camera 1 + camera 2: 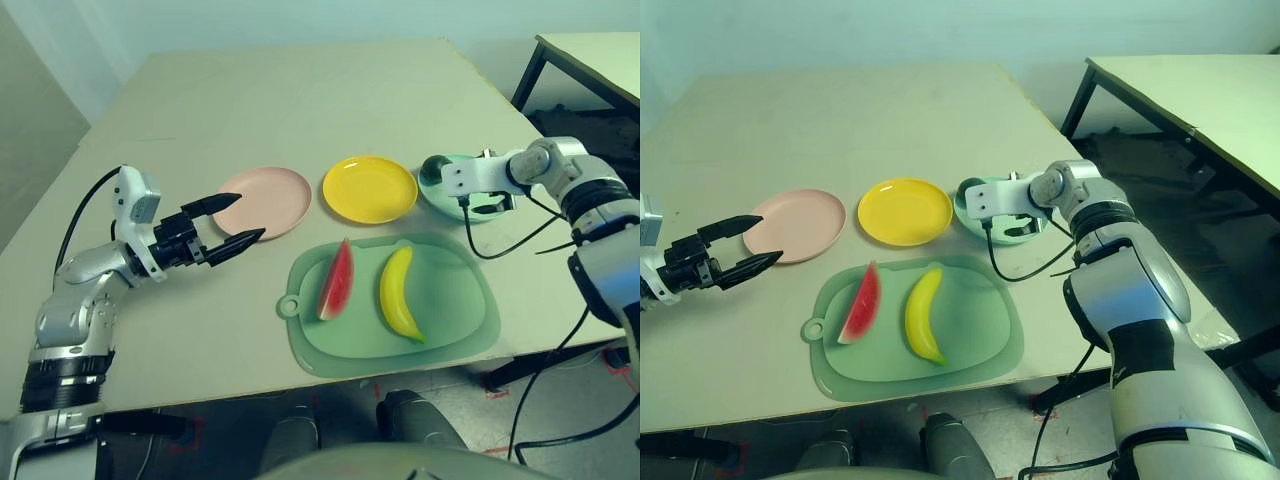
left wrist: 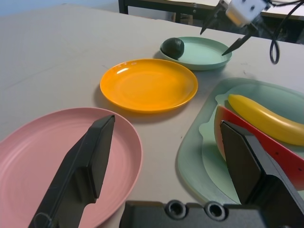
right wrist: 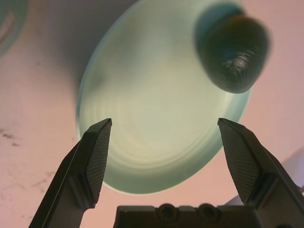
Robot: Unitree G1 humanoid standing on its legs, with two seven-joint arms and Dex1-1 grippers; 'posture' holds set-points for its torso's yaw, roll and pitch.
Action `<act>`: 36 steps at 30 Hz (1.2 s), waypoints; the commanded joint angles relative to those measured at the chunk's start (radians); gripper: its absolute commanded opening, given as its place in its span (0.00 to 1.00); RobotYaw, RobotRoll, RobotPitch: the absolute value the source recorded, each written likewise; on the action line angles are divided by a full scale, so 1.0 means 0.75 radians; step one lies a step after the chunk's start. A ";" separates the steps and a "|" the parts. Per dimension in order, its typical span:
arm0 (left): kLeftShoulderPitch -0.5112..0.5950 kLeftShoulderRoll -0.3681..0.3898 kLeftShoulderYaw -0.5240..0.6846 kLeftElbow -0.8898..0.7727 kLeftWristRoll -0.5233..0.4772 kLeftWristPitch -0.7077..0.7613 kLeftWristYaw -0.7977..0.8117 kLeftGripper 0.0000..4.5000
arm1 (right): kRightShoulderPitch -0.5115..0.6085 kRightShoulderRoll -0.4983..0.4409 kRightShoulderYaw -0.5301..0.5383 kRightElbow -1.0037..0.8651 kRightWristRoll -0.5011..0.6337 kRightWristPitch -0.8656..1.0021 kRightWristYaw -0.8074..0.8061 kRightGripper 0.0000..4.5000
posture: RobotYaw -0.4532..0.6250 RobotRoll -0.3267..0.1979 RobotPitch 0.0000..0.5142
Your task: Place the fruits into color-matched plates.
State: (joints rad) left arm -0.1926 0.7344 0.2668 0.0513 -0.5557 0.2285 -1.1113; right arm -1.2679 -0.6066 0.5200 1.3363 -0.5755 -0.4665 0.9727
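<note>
Beige table [image 1: 300, 100], pink plate [image 1: 268, 200], yellow plate [image 1: 370, 188], mint plate [image 2: 204, 51], green mat [image 1: 450, 320]

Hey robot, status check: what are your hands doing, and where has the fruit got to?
Both end effectors, left and right, open, empty. Avocado in green plate. Watermelon, banana on mat. Nothing blocking.

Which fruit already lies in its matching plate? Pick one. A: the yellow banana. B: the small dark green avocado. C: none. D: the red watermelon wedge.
B: the small dark green avocado sits in the round mint green plastic plate, while the other two fruits lie on the large green cutting mat.
</note>
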 commanded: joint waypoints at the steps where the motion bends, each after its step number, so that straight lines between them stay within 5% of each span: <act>1: -0.008 0.011 -0.022 0.021 0.009 -0.001 -0.039 1.00 | -0.030 -0.017 -0.139 -0.088 0.174 -0.028 0.219 1.00 | 0.28 0.62 0.10; 4: -0.006 0.028 -0.030 0.037 0.009 0.002 -0.090 1.00 | 0.041 -0.056 -0.211 -0.267 0.318 -0.054 0.460 1.00 | 0.26 0.62 0.10; 8: 0.004 0.052 -0.042 0.059 -0.045 0.052 -0.222 1.00 | 0.284 -0.139 -0.211 -0.807 0.513 0.061 0.770 1.00 | 0.23 0.62 0.10; 15: 0.027 0.056 -0.042 0.068 -0.104 0.063 -0.400 1.00 | 0.520 -0.197 -0.104 -1.465 0.671 0.284 0.856 1.00 | 0.23 0.62 0.11; 24: 0.124 0.121 -0.082 -0.063 -0.081 0.009 -0.552 1.00 | 0.482 -0.162 0.065 -1.665 0.666 0.201 0.856 1.00 | 0.26 0.62 0.12; 36: 0.136 0.128 -0.033 -0.061 -0.075 -0.031 -0.495 1.00 | 0.441 -0.058 0.148 -1.587 0.533 0.030 0.855 1.00 | 0.30 0.62 0.12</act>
State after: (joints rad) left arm -0.0979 0.8183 0.2285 0.0094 -0.6192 0.2156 -1.4870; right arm -0.9259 -0.6580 0.6090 0.1385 -0.1641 -0.4286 1.6058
